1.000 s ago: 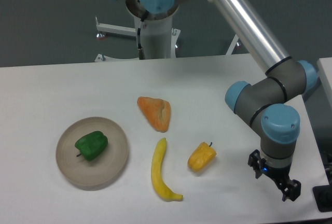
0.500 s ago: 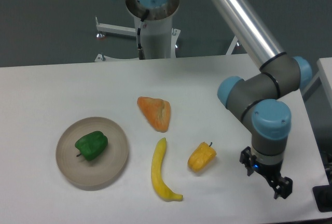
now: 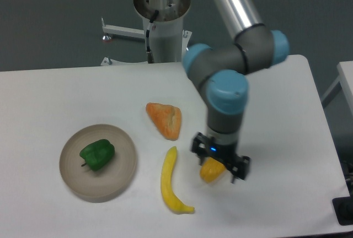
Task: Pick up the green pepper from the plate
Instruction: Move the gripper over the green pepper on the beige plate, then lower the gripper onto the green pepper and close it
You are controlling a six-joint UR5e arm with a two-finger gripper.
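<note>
- The green pepper [image 3: 97, 154] lies on the plate [image 3: 122, 171], near the plate's centre, at the table's [image 3: 55, 100] left side.
- The gripper [image 3: 220, 160] hangs well to the right of the plate, directly over the yellow pepper [image 3: 210, 172], partly hiding it; its fingers stand apart, holding nothing.
- A yellow banana [image 3: 170, 183] lies between plate and gripper.
- An orange wedge [image 3: 165, 119] sits above the banana.

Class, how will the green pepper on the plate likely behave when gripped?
The green pepper looks glossy, so it may slip. Its lumpy, rounded shape suggests it could roll on the plate. It probably holds its shape when squeezed.
</note>
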